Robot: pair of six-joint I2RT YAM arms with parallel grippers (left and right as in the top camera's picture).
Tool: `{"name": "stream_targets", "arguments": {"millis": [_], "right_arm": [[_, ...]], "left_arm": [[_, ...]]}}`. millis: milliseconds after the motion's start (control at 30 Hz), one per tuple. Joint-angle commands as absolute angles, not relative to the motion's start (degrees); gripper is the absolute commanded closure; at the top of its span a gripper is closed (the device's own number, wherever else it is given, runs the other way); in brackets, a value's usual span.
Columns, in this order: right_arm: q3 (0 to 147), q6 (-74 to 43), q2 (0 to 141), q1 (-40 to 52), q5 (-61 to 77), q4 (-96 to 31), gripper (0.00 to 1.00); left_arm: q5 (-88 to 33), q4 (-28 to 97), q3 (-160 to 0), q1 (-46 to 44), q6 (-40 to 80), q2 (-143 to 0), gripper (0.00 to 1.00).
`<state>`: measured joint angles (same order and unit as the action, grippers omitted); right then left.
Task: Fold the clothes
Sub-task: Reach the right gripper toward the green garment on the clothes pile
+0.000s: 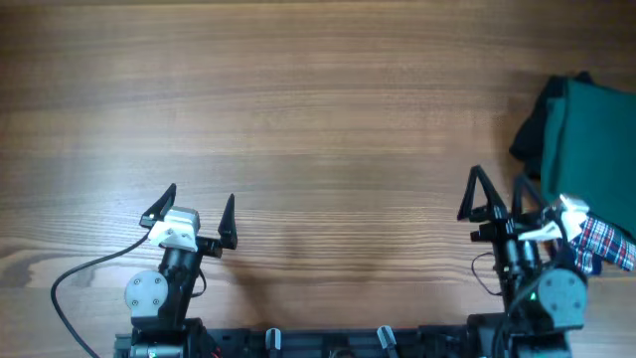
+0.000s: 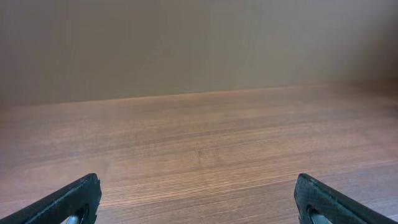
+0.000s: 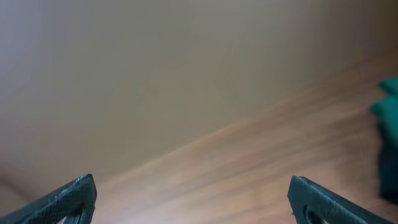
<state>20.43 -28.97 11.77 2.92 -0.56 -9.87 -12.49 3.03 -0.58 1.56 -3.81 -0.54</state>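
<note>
The dark green garment [image 1: 591,139] lies at the far right edge of the table, on top of other cloth; a blurred piece of it shows at the right edge of the right wrist view [image 3: 388,118]. My right gripper [image 1: 500,192] is open and empty, just left of the pile and apart from it. In its wrist view [image 3: 193,199] only bare table lies between the fingers. My left gripper [image 1: 196,206] is open and empty at the front left, far from the garment, over bare wood in its wrist view [image 2: 198,196].
A black garment [image 1: 529,134] sticks out from under the green one at its left side. A red-white-blue plaid cloth [image 1: 604,242] lies at the front right, beside the right arm. A black cable [image 1: 75,283] runs along the front left of the wooden table [image 1: 318,119].
</note>
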Motion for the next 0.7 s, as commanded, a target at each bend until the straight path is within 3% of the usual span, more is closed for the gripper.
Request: {"name": "stream_targets", "arguments": {"millis": [0, 167, 300, 533, 667], "right_arm": [[30.7, -19.94, 23.92, 3.14, -10.57, -14.76, 0.0], [46.22, -19.49, 43.59, 3.11, -27.03, -28.1, 0.0], [55.44, -16.29, 54.87, 2.44, -31.18, -33.98, 0.0], [69.56, -14.98, 72.79, -8.34, -25.76, -42.52, 0.0], [69.84, -14.2, 77.43, -9.47, -23.24, -39.18, 0.0]], "left_arm": [[-13.41, 3.2, -0.34, 1.74, -4.1, -0.38, 0.0], [-13.41, 3.2, -0.34, 1.74, -4.08, -0.38, 0.0], [-13.41, 3.2, -0.34, 1.74, -4.1, -0.38, 0.0], [-13.41, 3.2, -0.34, 1.74, -4.1, -0.38, 0.0], [-13.41, 3.2, -0.34, 1.74, -4.08, -0.38, 0.0]]}}
